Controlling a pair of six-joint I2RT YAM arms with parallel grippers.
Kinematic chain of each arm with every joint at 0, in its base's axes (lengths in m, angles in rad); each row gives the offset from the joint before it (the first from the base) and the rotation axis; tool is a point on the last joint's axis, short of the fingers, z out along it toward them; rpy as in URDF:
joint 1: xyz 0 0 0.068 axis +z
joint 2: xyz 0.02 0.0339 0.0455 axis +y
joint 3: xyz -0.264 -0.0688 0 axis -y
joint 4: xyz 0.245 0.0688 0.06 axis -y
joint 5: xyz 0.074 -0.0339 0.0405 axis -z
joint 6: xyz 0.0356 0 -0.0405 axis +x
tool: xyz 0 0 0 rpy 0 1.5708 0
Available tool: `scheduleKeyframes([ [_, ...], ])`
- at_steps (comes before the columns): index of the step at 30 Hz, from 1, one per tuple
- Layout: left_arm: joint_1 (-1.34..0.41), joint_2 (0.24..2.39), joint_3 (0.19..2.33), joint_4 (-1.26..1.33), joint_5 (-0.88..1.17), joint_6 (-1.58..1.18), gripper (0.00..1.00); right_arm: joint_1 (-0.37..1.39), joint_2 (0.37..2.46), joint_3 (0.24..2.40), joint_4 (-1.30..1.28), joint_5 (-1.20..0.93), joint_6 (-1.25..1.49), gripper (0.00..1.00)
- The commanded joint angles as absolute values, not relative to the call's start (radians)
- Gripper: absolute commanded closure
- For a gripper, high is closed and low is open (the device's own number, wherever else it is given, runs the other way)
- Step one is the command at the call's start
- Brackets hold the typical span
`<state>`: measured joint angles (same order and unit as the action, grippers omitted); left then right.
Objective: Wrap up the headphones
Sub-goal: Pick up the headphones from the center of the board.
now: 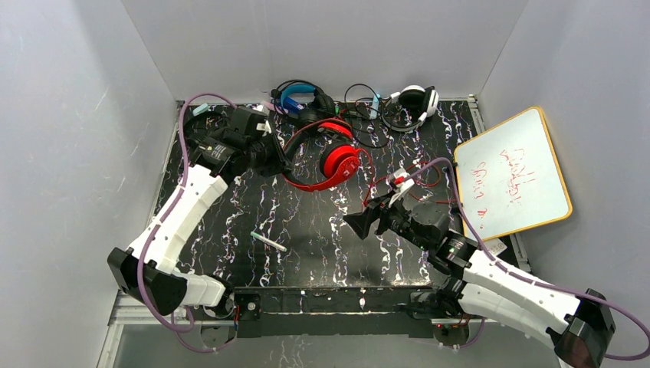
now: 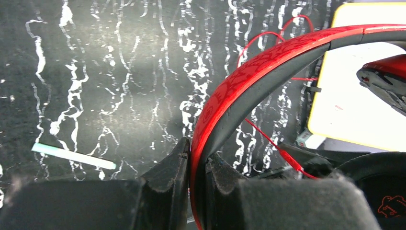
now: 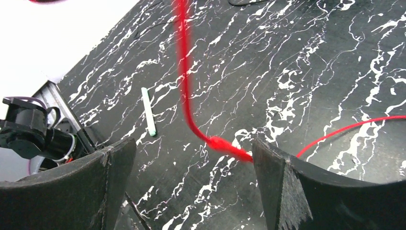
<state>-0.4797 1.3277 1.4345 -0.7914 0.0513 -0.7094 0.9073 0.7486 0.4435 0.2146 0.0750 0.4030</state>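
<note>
Now | left jaws pinch red headphones (image 2: 239,80) | right jaws wide, astride cable (image 3: 183,72)

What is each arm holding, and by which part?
The left gripper is shut on the red headphones, fingers pinching the headband. The right gripper is open, holding nothing; the red cable passes between its fingers.

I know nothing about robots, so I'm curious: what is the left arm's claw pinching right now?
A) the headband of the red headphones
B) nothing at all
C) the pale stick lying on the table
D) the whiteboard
A: the left wrist view shows the left gripper shut on the headband of the red headphones, which is clamped between its two fingers.
</note>
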Motion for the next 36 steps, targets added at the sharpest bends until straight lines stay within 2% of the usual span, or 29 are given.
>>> scheduleKeyframes([
  [1,-0.472,1.292,1.535,-0.78,0.232,-0.729,0.98,0.909,0.71,0.462,0.204,0.091,0.351,0.01],
  [5,-0.472,1.287,1.559,-0.741,0.336,-0.776,0.98,0.909,0.67,0.427,0.231,0.073,0.325,0.01],
  [16,-0.472,1.267,1.603,-0.712,0.437,-0.839,0.97,0.909,0.634,0.413,0.319,0.052,0.188,0.02],
  [17,-0.472,1.267,1.604,-0.712,0.438,-0.839,0.97,0.908,0.639,0.419,0.323,0.051,0.18,0.04],
  [21,-0.472,1.263,1.586,-0.711,0.421,-0.836,0.97,0.908,0.659,0.454,0.321,0.043,0.171,0.26],
  [24,-0.472,1.265,1.565,-0.702,0.423,-0.843,0.97,0.907,0.676,0.486,0.302,0.035,0.179,0.29],
  [27,-0.472,1.267,1.565,-0.695,0.421,-0.846,0.97,0.908,0.667,0.503,0.264,0.042,0.169,0.28],
  [31,-0.472,1.27,1.606,-0.743,0.346,-0.826,0.97,0.908,0.624,0.457,0.272,0.104,0.166,0.12],
  [36,-0.472,1.268,1.664,-0.835,0.15,-0.784,0.97,0.908,0.587,0.351,0.37,0.154,0.114,0.05],
])
